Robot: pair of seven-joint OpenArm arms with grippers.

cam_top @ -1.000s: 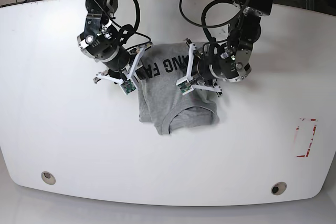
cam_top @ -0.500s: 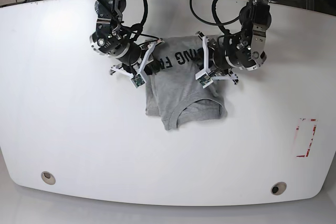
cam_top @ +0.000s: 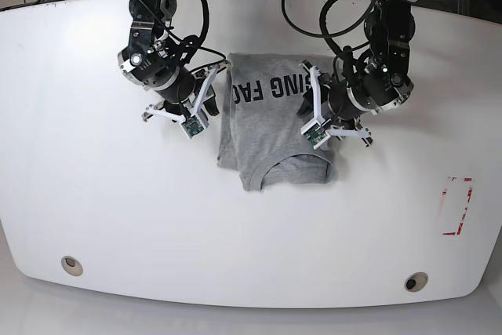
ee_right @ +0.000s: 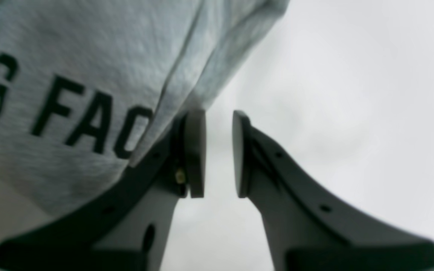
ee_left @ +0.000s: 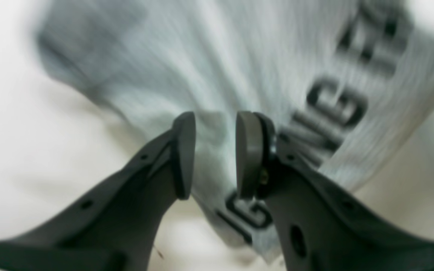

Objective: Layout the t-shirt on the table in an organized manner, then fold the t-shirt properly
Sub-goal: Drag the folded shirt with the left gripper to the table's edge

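The heather-grey t-shirt (cam_top: 271, 127) lies folded into a narrow rectangle on the white table (cam_top: 118, 194). Its black lettering is near the far edge and its collar near the front. My left gripper (cam_top: 312, 104) hovers at the shirt's right edge. In the left wrist view the gripper (ee_left: 211, 154) is open above the cloth (ee_left: 202, 56), with nothing between the pads. My right gripper (cam_top: 210, 96) is just off the shirt's left edge. In the right wrist view it (ee_right: 219, 152) is open and empty, with the shirt's edge (ee_right: 70, 56) beside one finger (ee_right: 195, 150).
Two metal grommets (cam_top: 72, 265) (cam_top: 416, 282) sit near the table's front edge. A red-and-white rectangular mark (cam_top: 457, 205) is at the right. Black cables hang from both arms at the far edge. Bare white tabletop surrounds the shirt.
The shirt has shifted right and towards the far edge and now lies flat. My left gripper is still over it, now near its right edge, and my right gripper is still by its left edge.
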